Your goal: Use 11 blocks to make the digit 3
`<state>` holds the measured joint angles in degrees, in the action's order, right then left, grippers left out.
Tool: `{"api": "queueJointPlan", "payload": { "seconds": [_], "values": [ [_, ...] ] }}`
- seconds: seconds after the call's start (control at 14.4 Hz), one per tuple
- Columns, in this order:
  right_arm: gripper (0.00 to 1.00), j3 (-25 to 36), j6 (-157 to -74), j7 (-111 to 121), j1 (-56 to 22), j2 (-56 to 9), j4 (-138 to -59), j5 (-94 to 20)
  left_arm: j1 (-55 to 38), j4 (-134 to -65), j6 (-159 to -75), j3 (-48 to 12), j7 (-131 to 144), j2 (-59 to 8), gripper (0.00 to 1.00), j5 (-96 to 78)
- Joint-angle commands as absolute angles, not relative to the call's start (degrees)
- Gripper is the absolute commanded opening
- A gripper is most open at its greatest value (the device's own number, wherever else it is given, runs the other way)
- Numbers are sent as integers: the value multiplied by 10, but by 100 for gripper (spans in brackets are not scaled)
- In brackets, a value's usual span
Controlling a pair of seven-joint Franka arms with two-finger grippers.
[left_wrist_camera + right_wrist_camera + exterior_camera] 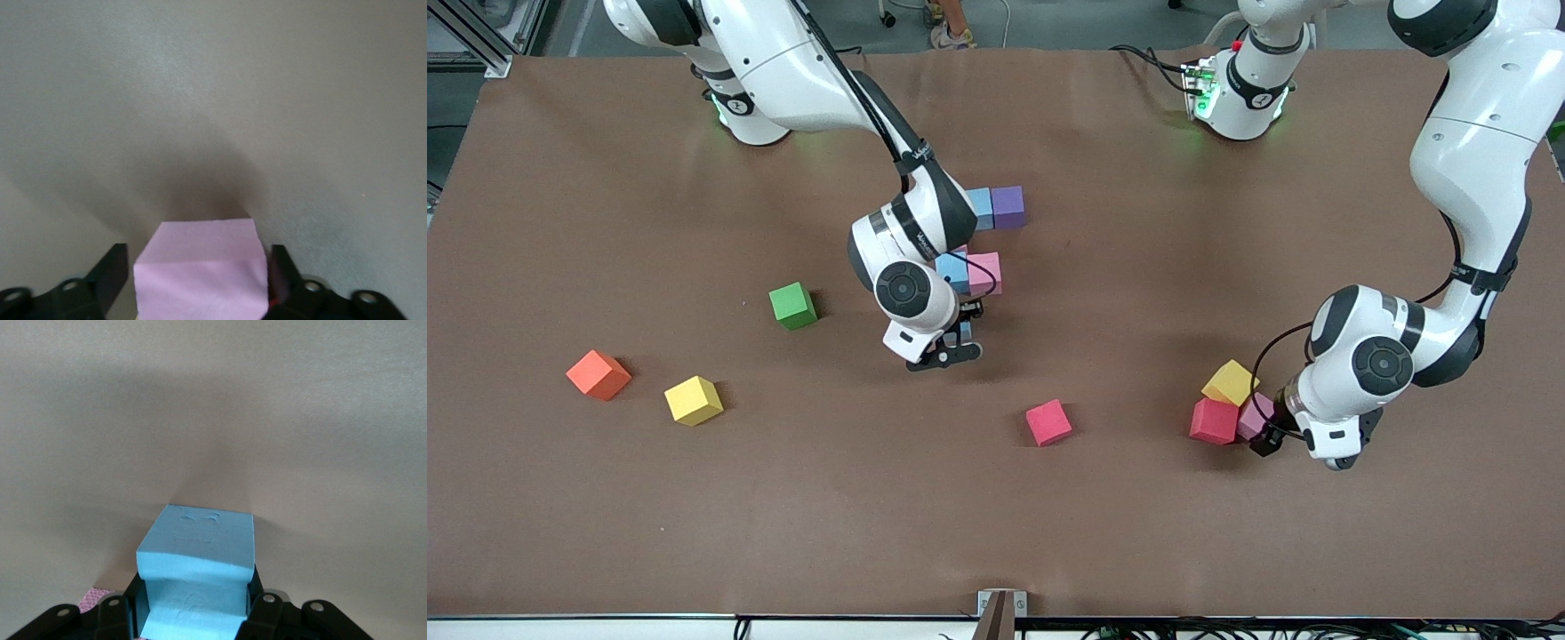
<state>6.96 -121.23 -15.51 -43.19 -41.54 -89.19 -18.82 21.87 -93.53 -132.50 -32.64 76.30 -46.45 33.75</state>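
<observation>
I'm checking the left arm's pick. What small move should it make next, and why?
Probably finish closing the left gripper on the pink block: the block sits between its fingers, with a gap visible on one side, so lifting now might drop it.

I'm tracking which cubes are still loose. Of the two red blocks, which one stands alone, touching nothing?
The red block near the table's middle stands alone. The other red block sits packed against a yellow block and a pink block at the left gripper.
</observation>
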Motion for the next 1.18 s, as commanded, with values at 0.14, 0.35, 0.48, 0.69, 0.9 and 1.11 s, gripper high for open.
{"api": "queueJointPlan", "payload": {
  "seconds": [0.14, 0.35, 0.48, 0.69, 0.9, 1.11],
  "values": [
    [35, 71, -1237, -162, -444, -404, -925, -199, 223, -928, -1311, -327, 780, -441, 19, 352],
    [35, 70, -1237, -162, -444, -403, -934, -199, 217, -897, -1210, -332, 786, -396, 17, 340],
    [35, 69, -1237, -162, -444, -402, -940, -200, 211, -896, -1155, -349, 859, -368, 17, 322],
    [35, 67, -1237, -162, -444, -400, -947, -200, 199, -901, -1105, -397, 1052, -365, 15, 319],
    [35, 62, -1238, -162, -444, -400, -950, -200, 151, -904, -1102, -420, 1233, -378, 15, 312],
    [35, 62, -1240, -162, -444, -396, -959, -200, 79, -925, -1109, -420, 1362, -392, 15, 294]
  ]
}}
